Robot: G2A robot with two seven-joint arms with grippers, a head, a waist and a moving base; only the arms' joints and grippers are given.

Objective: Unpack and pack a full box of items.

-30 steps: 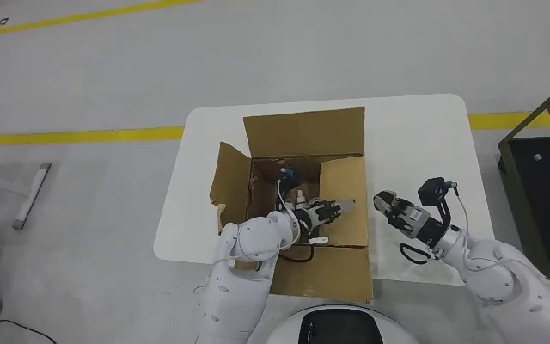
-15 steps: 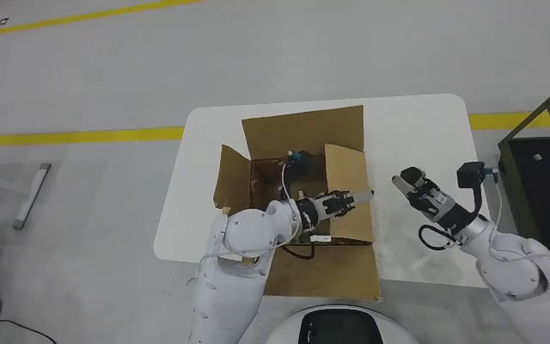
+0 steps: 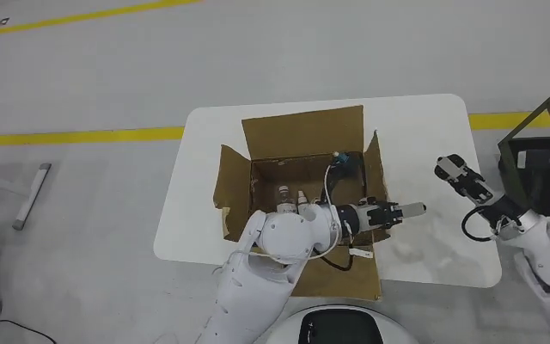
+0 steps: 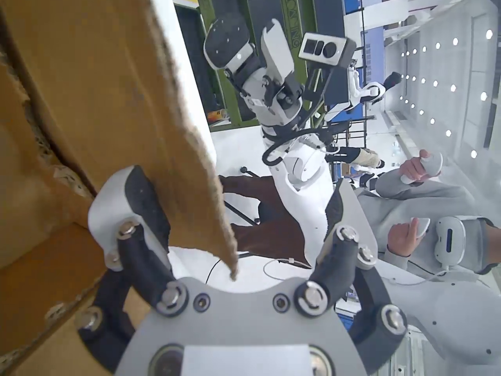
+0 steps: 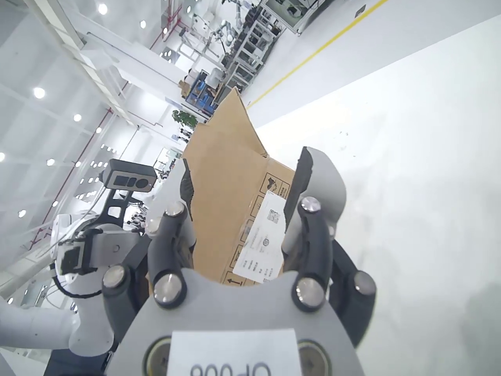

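Your left pincer (image 4: pixel 235 193) stands wide open astride the edge of the cardboard box's (image 3: pixel 301 138) right-hand flap (image 4: pixel 117 80). One finger pad (image 4: pixel 145 201) lies against the cardboard and the other is well clear of it. That arm reaches across the open box, which sits mid-way on the white table (image 3: pixel 412 120). Your right pincer (image 5: pixel 247 166) is spread wide too, holding nothing, above the table off the box's right side. Down in the box lie a few small items (image 3: pixel 292 200), too small to name.

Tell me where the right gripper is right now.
In the top view the right gripper hangs above the right side of the white table, clear of the cardboard box.
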